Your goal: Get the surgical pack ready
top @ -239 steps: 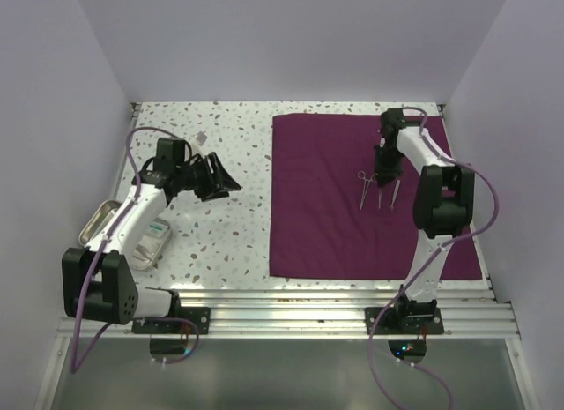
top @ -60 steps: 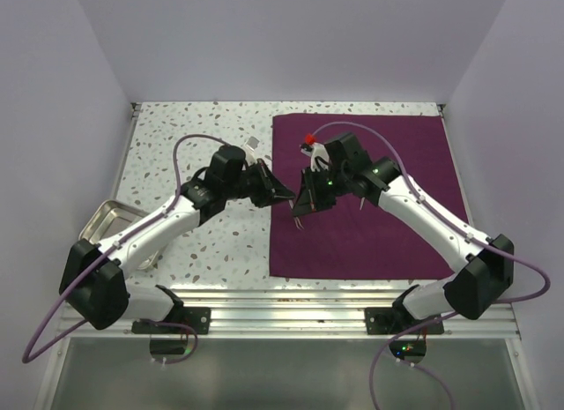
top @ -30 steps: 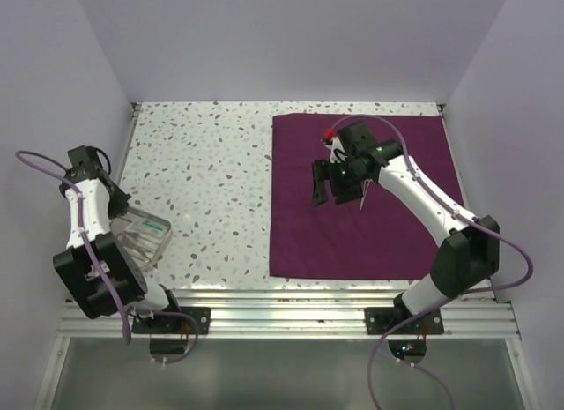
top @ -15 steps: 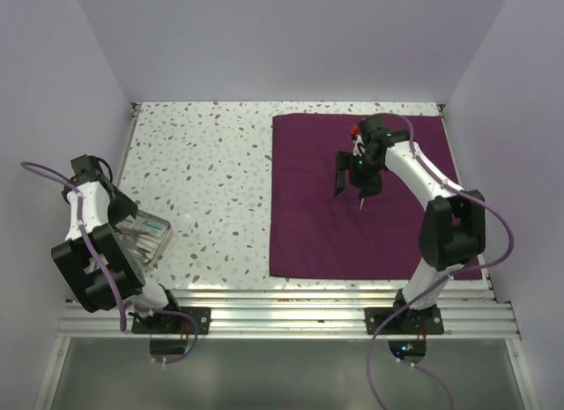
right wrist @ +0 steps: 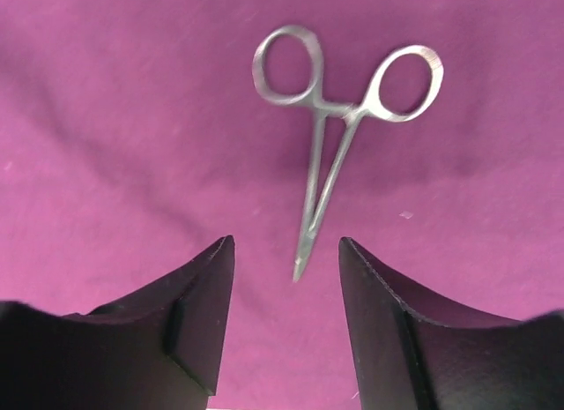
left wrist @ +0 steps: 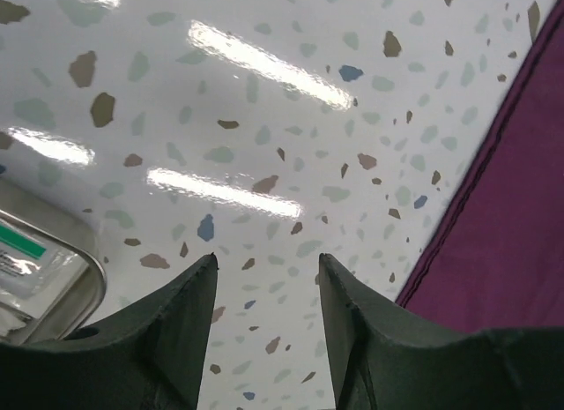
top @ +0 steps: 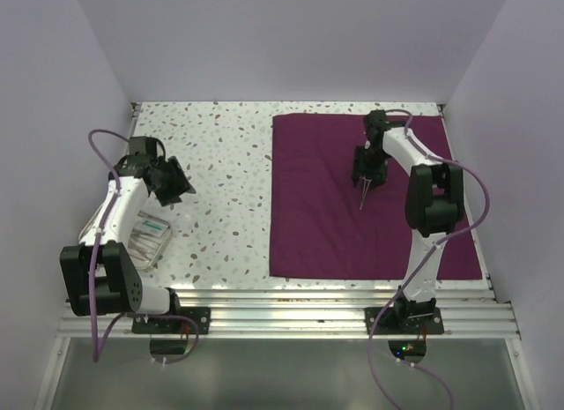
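Both arms repositioned since half a second ago; both claws empty.

The left gripper [top: 172,182] has swung out from the left wall to above the speckled table [top: 229,163], near the steel tray [left wrist: 84,267]. The right gripper [top: 366,167] has shifted toward the far side of the surgical pack [top: 326,225], which lies flat on the table's right half. Pale lilac walls enclose three sides. Left fingers are spread with nothing between them. Right fingers are spread and grip nothing. The forceps [right wrist: 330,176] lie on the cloth, tip pointing into the gap.
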Controlling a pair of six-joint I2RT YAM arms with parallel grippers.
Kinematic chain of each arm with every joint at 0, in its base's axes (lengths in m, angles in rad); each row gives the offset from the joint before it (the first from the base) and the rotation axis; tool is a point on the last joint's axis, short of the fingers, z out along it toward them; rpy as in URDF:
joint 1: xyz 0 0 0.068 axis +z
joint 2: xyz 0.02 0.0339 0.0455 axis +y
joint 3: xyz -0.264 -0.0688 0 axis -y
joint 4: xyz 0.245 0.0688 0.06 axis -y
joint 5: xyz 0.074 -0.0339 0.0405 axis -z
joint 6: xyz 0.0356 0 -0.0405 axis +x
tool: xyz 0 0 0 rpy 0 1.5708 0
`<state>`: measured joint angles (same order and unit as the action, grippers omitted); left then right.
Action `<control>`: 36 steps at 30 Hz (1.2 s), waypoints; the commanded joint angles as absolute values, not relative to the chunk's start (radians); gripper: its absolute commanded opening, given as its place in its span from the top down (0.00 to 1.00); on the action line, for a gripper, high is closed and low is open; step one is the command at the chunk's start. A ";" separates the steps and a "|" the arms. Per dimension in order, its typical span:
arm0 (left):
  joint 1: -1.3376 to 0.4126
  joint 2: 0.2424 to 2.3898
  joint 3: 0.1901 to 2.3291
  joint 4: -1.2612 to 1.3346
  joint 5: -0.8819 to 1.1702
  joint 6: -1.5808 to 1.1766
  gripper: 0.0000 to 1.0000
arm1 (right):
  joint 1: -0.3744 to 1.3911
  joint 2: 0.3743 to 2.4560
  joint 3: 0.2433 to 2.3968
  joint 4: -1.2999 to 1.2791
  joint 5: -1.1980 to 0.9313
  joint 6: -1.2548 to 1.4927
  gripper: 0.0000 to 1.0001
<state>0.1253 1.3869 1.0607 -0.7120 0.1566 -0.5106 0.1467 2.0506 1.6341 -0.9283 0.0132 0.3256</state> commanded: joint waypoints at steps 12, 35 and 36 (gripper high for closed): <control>0.078 1.427 1.135 -0.666 0.253 -0.509 0.47 | 0.129 2.059 1.552 -0.870 0.017 0.370 0.55; 0.064 1.431 1.154 -0.692 0.293 -0.514 0.48 | 0.130 2.069 1.572 -0.928 0.031 0.359 1.00; 0.064 1.431 1.154 -0.692 0.299 -0.515 0.48 | 0.130 2.065 1.575 -0.936 0.029 0.359 1.00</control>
<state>0.0734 1.4452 1.1091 -0.6991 0.2649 -0.5133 0.1253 2.0758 1.5383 -0.9054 0.0498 0.3580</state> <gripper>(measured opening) 0.523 0.106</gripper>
